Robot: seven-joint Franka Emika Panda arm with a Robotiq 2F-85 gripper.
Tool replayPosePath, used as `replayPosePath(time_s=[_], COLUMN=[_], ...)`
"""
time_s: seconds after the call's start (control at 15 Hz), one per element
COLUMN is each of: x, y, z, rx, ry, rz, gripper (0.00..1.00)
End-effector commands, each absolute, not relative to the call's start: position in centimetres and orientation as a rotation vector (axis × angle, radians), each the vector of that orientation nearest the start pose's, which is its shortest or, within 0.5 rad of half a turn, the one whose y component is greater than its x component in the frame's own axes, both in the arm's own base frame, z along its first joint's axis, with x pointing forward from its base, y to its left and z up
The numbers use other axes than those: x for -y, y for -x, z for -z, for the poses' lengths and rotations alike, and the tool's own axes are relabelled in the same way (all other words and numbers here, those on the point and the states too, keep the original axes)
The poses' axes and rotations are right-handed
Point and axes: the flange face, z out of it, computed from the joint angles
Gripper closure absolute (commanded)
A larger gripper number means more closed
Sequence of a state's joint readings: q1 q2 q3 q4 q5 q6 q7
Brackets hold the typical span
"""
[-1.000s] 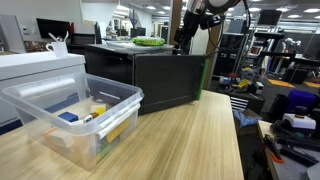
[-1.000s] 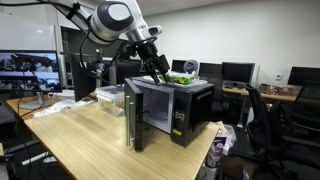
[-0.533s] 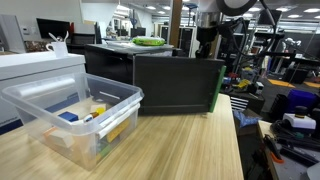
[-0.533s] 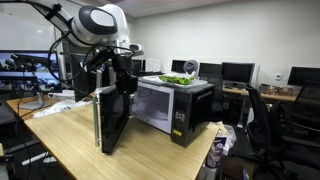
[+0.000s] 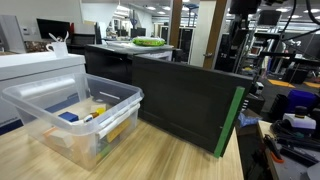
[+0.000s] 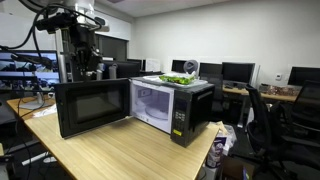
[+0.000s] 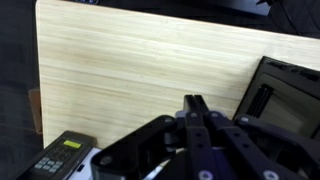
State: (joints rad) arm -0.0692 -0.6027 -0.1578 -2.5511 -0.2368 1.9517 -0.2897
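Observation:
A black microwave (image 6: 178, 108) stands on the wooden table (image 6: 110, 150) with its door (image 6: 93, 106) swung wide open. From the other side that door (image 5: 188, 101) fills the middle of an exterior view. My gripper (image 7: 195, 102) is shut, its two fingers pressed together with nothing between them, and it hangs above bare table top (image 7: 140, 60). The arm (image 6: 80, 40) rises behind the door's free end and appears clear of it. In the wrist view the door edge (image 7: 285, 95) lies to the right of the fingers.
A plate of green food (image 6: 180, 79) sits on top of the microwave. A clear plastic bin (image 5: 72, 118) with several small items stands beside a white box (image 5: 40, 66). The microwave's dark control panel with a yellow label (image 7: 60, 157) lies to the left of the gripper in the wrist view. Desks, monitors and chairs surround the table.
The microwave door has swung from partly open to wide open. The arm moved outward along the door's sweep, and the gripper's fingers came together.

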Motion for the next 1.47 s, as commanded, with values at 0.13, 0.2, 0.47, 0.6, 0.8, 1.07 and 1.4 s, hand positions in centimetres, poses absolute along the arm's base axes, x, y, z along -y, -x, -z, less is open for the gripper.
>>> replayPosePath(time_s=[0.13, 0.2, 0.47, 0.6, 0.8, 1.07, 1.4], x=[11.7, 11.8, 13.2, 16.0, 19.7, 17.6, 15.9], y=[-41.1, -43.5, -51.2, -56.3, -63.8, -65.0, -65.9], z=[-50.9, -51.8, -51.0, -49.6, -45.6, -44.6, -44.5], rx=[0.563, 0.565, 0.429, 0.306, 0.199, 0.215, 0.239], ry=[3.254, 3.26, 3.289, 3.295, 3.397, 3.42, 3.436], rz=[0.418, 0.565, 0.935, 1.12, 1.111, 0.872, 0.678], gripper=[0.57, 0.49, 0.22, 0.04, 0.0, 0.0, 0.0])
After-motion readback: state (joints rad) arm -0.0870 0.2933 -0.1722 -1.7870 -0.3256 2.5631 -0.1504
